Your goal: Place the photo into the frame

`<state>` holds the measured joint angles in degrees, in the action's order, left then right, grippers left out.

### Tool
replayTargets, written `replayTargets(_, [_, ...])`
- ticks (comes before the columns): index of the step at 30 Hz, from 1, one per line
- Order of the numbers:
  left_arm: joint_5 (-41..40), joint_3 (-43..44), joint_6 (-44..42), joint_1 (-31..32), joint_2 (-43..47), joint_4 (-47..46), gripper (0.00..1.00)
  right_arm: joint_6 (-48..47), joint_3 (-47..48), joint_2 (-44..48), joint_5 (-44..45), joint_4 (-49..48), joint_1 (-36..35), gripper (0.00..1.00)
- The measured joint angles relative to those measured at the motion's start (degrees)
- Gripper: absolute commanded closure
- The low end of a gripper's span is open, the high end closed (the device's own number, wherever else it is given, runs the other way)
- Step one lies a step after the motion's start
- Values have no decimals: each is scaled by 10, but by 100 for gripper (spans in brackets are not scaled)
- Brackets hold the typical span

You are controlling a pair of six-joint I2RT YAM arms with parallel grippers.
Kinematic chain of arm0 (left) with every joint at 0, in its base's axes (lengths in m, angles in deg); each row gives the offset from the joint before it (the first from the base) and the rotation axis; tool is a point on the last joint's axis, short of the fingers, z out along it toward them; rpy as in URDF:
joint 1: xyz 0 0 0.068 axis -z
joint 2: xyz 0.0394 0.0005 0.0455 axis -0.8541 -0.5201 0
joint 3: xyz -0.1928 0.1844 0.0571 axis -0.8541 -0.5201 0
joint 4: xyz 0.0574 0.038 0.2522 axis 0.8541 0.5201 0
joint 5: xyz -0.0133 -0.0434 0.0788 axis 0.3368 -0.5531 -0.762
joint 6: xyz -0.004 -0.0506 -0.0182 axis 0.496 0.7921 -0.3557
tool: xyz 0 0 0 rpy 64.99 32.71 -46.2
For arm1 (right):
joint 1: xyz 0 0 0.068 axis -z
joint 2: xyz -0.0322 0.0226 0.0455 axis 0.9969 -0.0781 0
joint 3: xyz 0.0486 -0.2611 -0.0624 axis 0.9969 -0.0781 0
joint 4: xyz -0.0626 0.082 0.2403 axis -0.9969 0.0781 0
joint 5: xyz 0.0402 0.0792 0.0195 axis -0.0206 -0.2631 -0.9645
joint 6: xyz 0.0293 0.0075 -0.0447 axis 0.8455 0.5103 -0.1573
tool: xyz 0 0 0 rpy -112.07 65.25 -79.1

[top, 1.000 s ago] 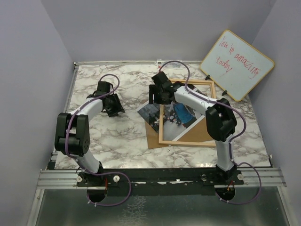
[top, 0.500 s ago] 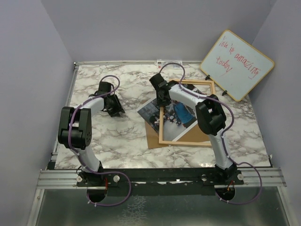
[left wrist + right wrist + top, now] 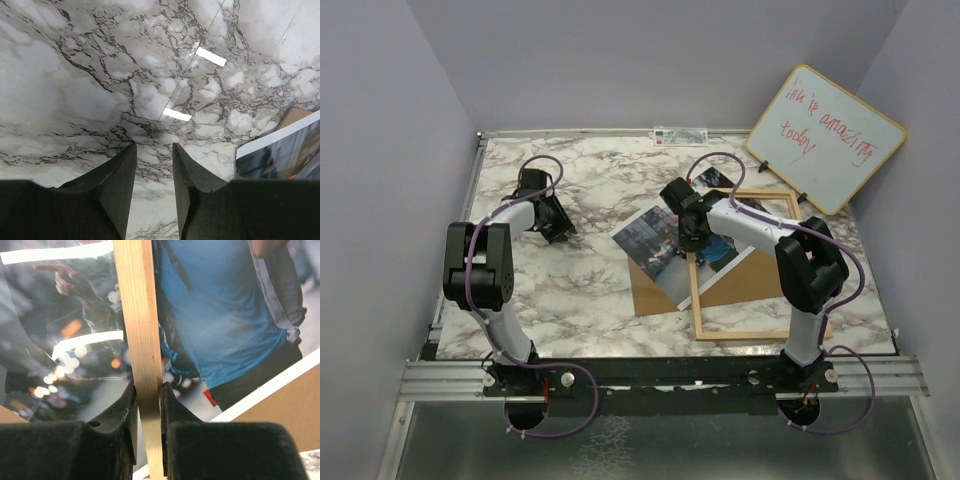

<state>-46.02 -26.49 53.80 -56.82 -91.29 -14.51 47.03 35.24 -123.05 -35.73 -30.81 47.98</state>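
While the left claw (image 3: 548, 215) hangs over bare marble toward the far-left part of the tabletop (image 3: 570, 290), its fingers stand a narrow gap apart with nothing between them. Wrist view agrees: left claw (image 3: 154, 147) empty, only the veined tabletop (image 3: 100, 75) under it, and a corner of the photo (image 3: 280, 155) at that view's right edge.

Mid-tabletop: the photo (image 3: 645, 240) lies skewed, white border visible, its near-left part resting on a plain brown backing board (image 3: 655, 295). Photo is not in the frame. The frame (image 3: 760, 333), light wood, sits on the right half of the tabletop. Its left rail crosses over the photo's right part and its near rail is close to the near edge.

Right claw (image 3: 695, 232) is on that left rail, above the photo. Right wrist view: right claw (image 3: 148, 390) clamped on the wooden rail of the frame (image 3: 137, 315), one finger each side, both touching the wood. The photo's blue-shirted figure (image 3: 220, 330) is behind the rail, backing board (image 3: 280, 405) at lower right. Can't tell whether the rail is lifted or lying flat.

Whiteboard (image 3: 825, 138) with red writing leans at the far-right corner.
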Motion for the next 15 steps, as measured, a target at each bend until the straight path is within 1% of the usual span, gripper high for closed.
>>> replayTargets(4, [0,2,3,-6,-2,0,61,17,-23,10,5,0,-1,99])
replayTargets(5, [0,2,3,-8,-2,0,61,19,-26,8,7,0,-2,97])
replayTargets(6, [0,4,3,-11,-3,0,61,21,-26,5,11,0,-2,92])
replayTargets(9, [0,6,3,-17,-5,0,61,23,-22,-9,14,0,-2,65])
replayTargets(11, [-1,7,3,-18,-5,0,61,28,-16,-20,15,0,-1,51])
replayTargets(13, [-2,8,3,-18,-5,1,61,33,-13,-22,13,1,3,43])
replayTargets(15, [-7,11,3,-18,-5,4,61,35,-3,-19,10,2,5,40])
